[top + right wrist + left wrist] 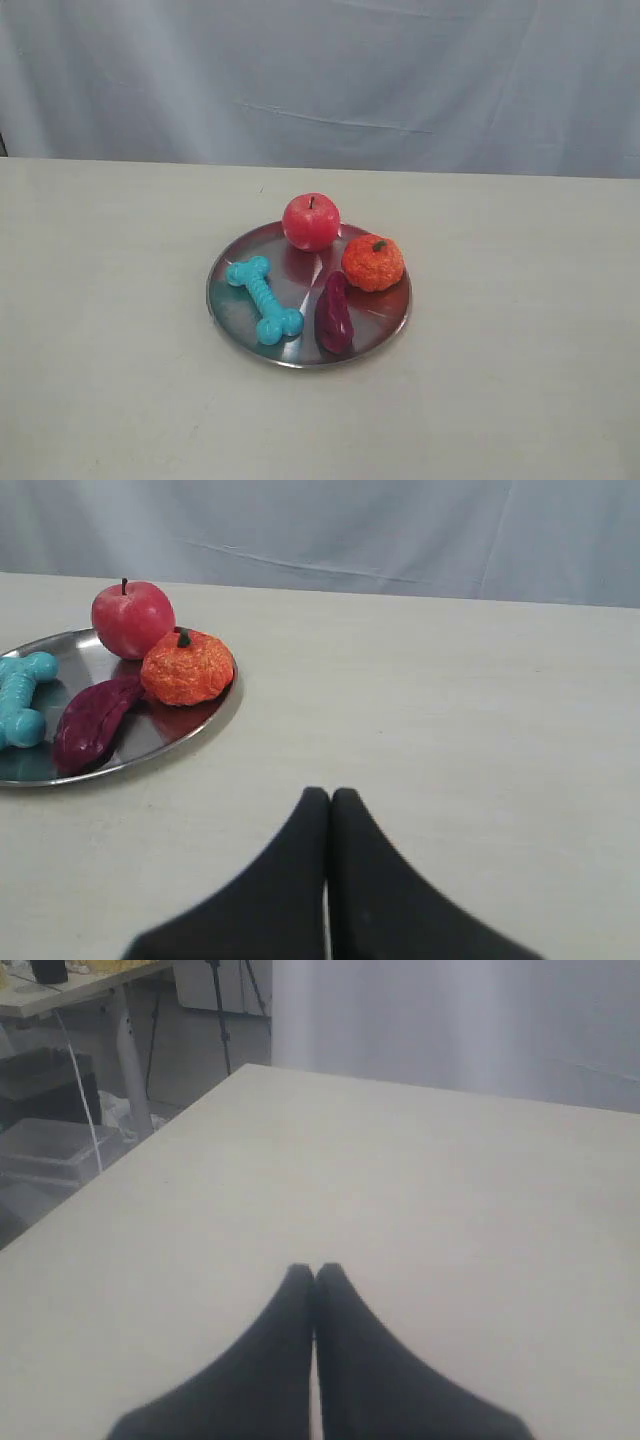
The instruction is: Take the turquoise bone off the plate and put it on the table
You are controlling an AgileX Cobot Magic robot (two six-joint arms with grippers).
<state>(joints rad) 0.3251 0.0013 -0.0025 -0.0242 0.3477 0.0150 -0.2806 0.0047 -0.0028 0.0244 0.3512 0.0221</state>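
A plain cream desk (520, 390) stands before a pale grey-blue cloth (400, 80). The left claw (314, 1272) and the right claw (329, 796) are each pinched together and empty above the bare desktop. The turquoise bone (264, 299), ribbed along its shaft with knobby ends, lies flat on the left arm's side of the shiny silver plate (228, 268).

turquoise bone (264, 300): flat, diagonal | on plate (230, 310) | table (110, 360): off-white

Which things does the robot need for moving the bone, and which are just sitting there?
For the job: turquoise bone, plate, table.
Just lying about, all on the plate: red apple, orange fruit toy, dark purple toy.
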